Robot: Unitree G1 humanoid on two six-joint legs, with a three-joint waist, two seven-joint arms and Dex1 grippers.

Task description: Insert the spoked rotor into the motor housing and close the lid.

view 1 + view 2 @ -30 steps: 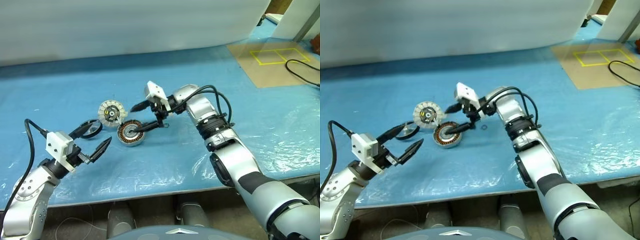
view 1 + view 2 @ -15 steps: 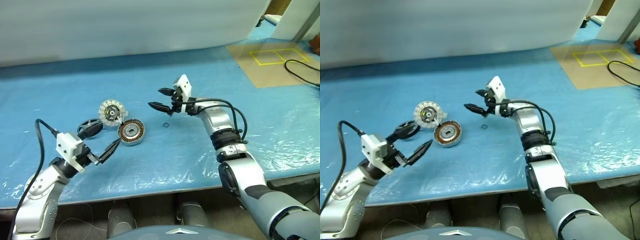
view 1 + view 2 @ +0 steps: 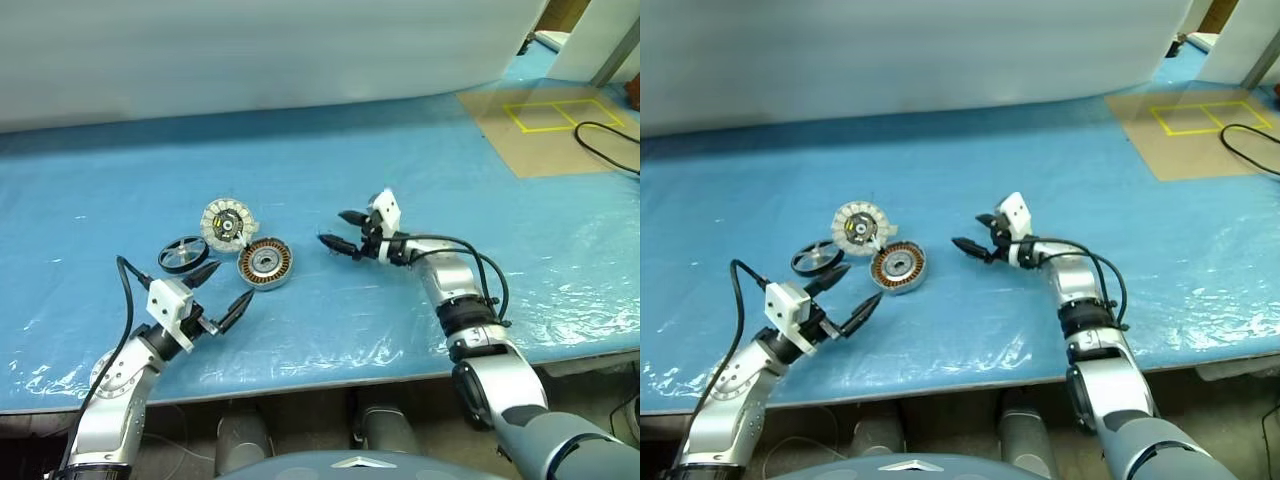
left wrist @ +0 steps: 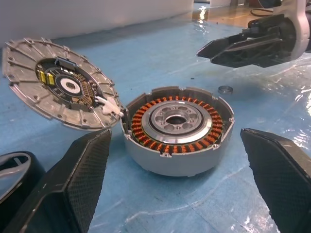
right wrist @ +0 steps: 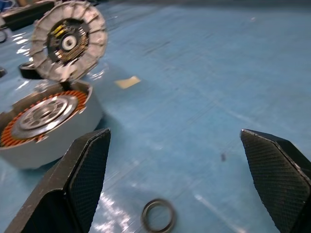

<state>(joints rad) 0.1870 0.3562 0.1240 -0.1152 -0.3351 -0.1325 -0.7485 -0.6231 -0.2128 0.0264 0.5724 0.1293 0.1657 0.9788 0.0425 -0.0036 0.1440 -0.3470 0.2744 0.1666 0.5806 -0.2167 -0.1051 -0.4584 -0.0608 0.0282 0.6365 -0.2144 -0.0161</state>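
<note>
The motor housing (image 3: 264, 264), a silver cup with copper windings, sits open on the blue sheet. The lid (image 3: 228, 224) leans tilted against the housing's far left rim, its segmented face showing. The dark spoked rotor (image 3: 183, 254) lies flat to the left of both. My left gripper (image 3: 228, 288) is open and empty, low over the sheet, just in front and to the left of the housing (image 4: 177, 128) and pointing at it. My right gripper (image 3: 333, 228) is open and empty, to the right of the housing (image 5: 43, 121) and apart from it.
A small metal ring (image 5: 159, 215) lies on the sheet just under my right gripper. At the back right are a brown board with yellow tape squares (image 3: 545, 112) and a black cable (image 3: 600, 140). A pale panel stands along the table's far side.
My right gripper has drawn away from the housing to the right and sunk towards the sheet. My left gripper has dropped lower and moved in towards the housing. The parts have not moved.
</note>
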